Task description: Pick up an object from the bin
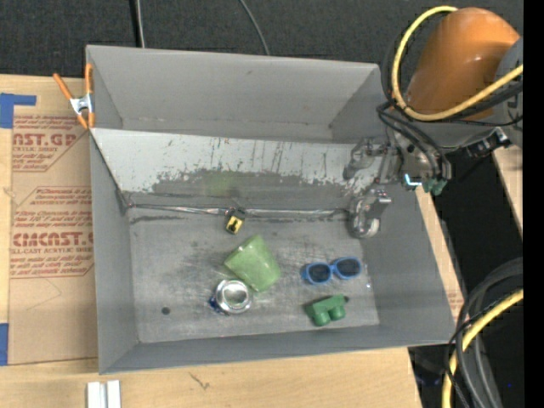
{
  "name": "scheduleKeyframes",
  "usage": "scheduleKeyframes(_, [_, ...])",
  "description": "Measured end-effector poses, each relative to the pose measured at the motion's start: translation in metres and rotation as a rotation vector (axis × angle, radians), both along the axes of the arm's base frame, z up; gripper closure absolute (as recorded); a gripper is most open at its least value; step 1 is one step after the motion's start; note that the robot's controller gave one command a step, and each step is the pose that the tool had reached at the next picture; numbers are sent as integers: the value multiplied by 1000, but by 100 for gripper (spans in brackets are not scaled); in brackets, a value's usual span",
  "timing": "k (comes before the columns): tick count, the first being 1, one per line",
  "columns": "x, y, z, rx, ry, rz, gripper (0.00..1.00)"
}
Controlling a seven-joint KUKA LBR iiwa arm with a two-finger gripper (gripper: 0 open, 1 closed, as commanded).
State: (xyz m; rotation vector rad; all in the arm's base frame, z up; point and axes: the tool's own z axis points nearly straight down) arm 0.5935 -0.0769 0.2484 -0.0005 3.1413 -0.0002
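Now the gripper [367, 218] hangs over bare floor at the bin's [110, 228] far right, open or closed I cannot tell; a blue two-ring piece [331, 270] lies just nearer, so descending straight risks missing it.

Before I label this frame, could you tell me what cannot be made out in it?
Camera view: small yellow-and-black thing at the back, too small to identify.
Camera view: shiny silver round thing, front left; can or lid unclear from above.
Camera view: floor of the bin beneath the gripper, hidden by it.
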Motion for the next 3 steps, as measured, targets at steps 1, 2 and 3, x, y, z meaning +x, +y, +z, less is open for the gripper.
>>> scheduleKeyframes(1, [-51, -62, -123, 1, 8, 137, 0])
scheduleKeyframes(2, [-59, -20, -176, -1, -8, -168, 0])
scheduleKeyframes(3, [-58, -19, -175, -1, -5, -166, 100])
